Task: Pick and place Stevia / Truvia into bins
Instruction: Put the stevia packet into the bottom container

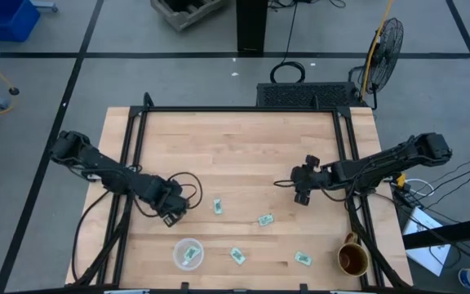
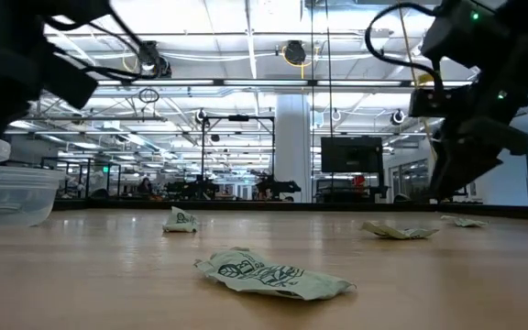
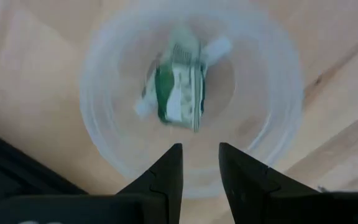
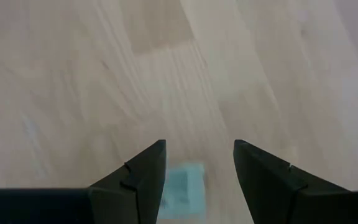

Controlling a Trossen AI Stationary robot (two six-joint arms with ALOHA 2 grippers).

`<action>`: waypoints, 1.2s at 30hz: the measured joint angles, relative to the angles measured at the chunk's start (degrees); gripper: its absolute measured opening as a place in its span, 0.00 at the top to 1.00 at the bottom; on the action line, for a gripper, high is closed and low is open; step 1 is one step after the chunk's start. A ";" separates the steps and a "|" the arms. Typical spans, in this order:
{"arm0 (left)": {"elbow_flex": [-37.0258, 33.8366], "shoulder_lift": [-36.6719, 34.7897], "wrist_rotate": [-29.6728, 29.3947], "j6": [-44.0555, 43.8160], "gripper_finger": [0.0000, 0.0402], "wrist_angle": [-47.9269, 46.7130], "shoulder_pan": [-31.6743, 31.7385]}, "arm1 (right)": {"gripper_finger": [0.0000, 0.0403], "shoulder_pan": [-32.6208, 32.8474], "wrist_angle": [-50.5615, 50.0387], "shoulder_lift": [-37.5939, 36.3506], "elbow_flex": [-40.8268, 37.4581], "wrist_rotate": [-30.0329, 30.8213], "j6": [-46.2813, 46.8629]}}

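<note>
A clear round cup (image 1: 188,253) stands near the table's near edge with green-white sachets (image 3: 179,84) lying inside it. My left gripper (image 1: 172,215) hovers just beyond the cup on its far-left side, fingers slightly open (image 3: 201,158) and empty. Several more sachets lie flat on the wood: (image 1: 217,207), (image 1: 264,220), (image 1: 237,256), (image 1: 303,259). My right gripper (image 1: 303,190) is raised over the table's middle right, open (image 4: 199,158). One pale sachet (image 4: 182,186) shows on the wood below, between its fingers and untouched.
A brown-gold mug (image 1: 353,258) stands at the table's near right corner. In the low view the cup (image 2: 3,188) sits at the left, with a crumpled sachet (image 2: 273,275) close in front. Bare wood covers the far half of the table.
</note>
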 joint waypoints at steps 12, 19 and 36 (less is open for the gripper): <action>14.53 0.00 -20.13 17.61 0.72 -4.14 6.50 | 0.55 0.11 1.49 -0.02 -4.29 -2.33 7.74; 20.21 0.00 -31.11 25.49 0.72 -1.15 8.49 | 0.55 0.63 14.18 -0.24 -12.41 -1.27 8.71; 20.46 0.07 -32.73 29.63 0.72 4.96 12.44 | 0.94 0.59 37.92 0.26 -18.93 -4.46 -1.08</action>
